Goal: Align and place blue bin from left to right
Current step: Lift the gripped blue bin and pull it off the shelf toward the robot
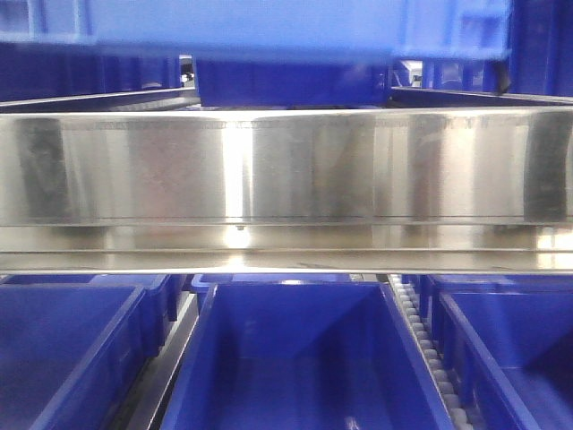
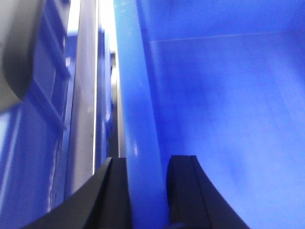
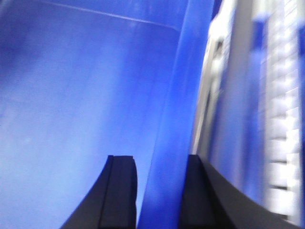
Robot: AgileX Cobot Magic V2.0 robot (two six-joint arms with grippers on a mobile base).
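Observation:
The blue bin (image 1: pixel 269 22) hangs across the top of the front view, pale blue, with only its lower part in frame. Only a black fingertip of my right gripper shows in that view. In the left wrist view my left gripper (image 2: pixel 147 164) is shut on the bin's left rim (image 2: pixel 138 119), one black finger outside the wall and one inside. In the right wrist view my right gripper (image 3: pixel 159 162) is shut on the bin's right rim (image 3: pixel 176 119) in the same way. The bin's inside (image 3: pixel 71 95) fills most of both wrist views.
A wide steel shelf beam (image 1: pixel 286 170) crosses the front view below the held bin. Under it stand three dark blue bins, left (image 1: pixel 63 349), middle (image 1: pixel 304 358) and right (image 1: pixel 510 349), with a roller track (image 1: pixel 421 331) between middle and right. More dark bins (image 1: pixel 286 85) stand behind.

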